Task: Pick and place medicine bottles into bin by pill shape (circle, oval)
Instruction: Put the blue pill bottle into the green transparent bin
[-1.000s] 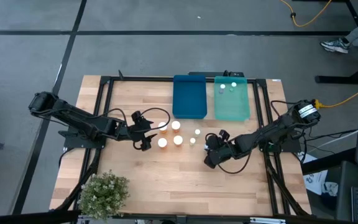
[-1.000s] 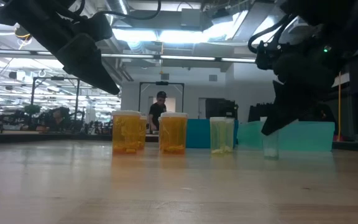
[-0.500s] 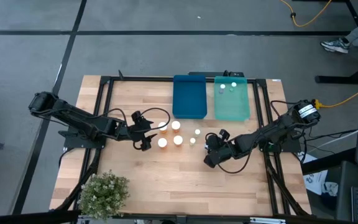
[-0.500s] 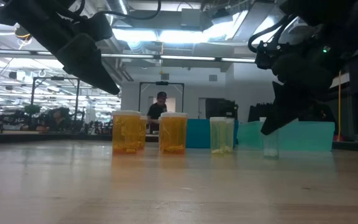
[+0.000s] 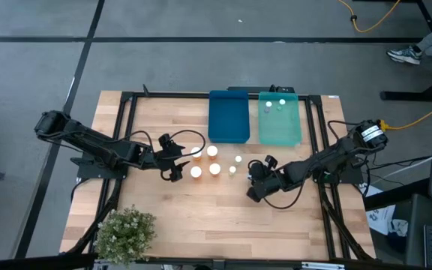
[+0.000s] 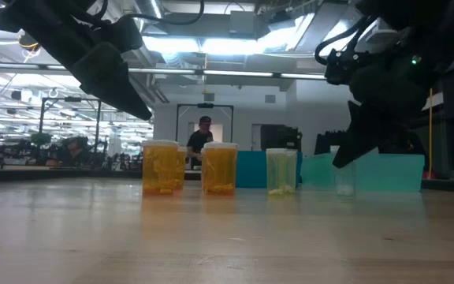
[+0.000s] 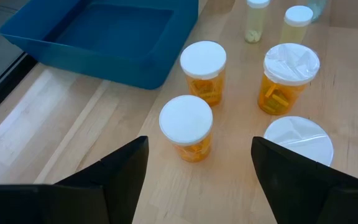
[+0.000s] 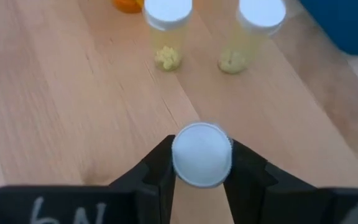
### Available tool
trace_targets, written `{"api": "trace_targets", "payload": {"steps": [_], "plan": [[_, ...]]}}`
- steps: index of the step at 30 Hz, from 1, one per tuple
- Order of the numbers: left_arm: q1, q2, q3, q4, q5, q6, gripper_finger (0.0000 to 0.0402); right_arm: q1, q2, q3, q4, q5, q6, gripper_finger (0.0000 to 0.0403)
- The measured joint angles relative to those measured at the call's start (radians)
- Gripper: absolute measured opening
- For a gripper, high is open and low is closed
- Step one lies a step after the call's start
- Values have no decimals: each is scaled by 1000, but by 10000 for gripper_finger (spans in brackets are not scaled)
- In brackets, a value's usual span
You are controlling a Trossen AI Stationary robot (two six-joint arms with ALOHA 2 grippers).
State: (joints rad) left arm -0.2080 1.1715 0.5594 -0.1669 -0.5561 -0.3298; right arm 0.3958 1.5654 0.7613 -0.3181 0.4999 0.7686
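Table (image 5: 163, 217): four amber bottles (image 5: 212, 151) and two pale bottles (image 5: 238, 159) wait at centre.
Blue bin (image 5: 228, 117): at 12 o'clock, nothing in it.
Teal bin (image 5: 280, 120): at 1 o'clock, holds two pale bottles.
Left gripper (image 5: 177, 169): at 9 o'clock, fingers spread, holding nothing.
Right gripper (image 8: 201, 180): at 3 o'clock, clamped on a pale bottle (image 8: 201, 154).
Progress: two sorted, seven left.
Change: right fingers closed in; bottle just starting to lift.

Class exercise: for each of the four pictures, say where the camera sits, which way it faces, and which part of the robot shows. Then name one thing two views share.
High: overhead, looking straight down; both arms, blue tray, teal tray.
Low: at tabletop height, looking level across; both arms descend from above.
Left wrist: behind the open left gripper, facing amber bottles.
Right wrist: behind the right gripper, shut on a pale bottle.
Shared: that bottle in low view.
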Motion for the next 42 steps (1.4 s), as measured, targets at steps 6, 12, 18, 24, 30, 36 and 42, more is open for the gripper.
{"api": "trace_targets", "payload": {"steps": [6, 12, 18, 24, 30, 36, 42], "plan": [[0, 0, 0, 0, 0, 0, 277, 0, -63, 33, -107, 16, -20, 108], [0, 0, 0, 0, 0, 0, 277, 0, -135, 83, -275, 75, -21, 107], [0, 0, 0, 1, 0, 0, 277, -5, -225, 114, -407, 144, -17, 107], [0, 0, 0, 1, 0, 0, 277, -61, -331, 115, -485, 213, -14, 107], [0, 0, 0, 2, 0, 0, 277, -188, -426, 115, -543, 305, -42, 106], [0, 0, 0, 4, 0, 0, 277, -394, -450, 115, -565, 288, -133, 106], [0, 0, 0, 4, 0, 0, 277, -627, -429, 89, -488, 200, -253, 106]]}}
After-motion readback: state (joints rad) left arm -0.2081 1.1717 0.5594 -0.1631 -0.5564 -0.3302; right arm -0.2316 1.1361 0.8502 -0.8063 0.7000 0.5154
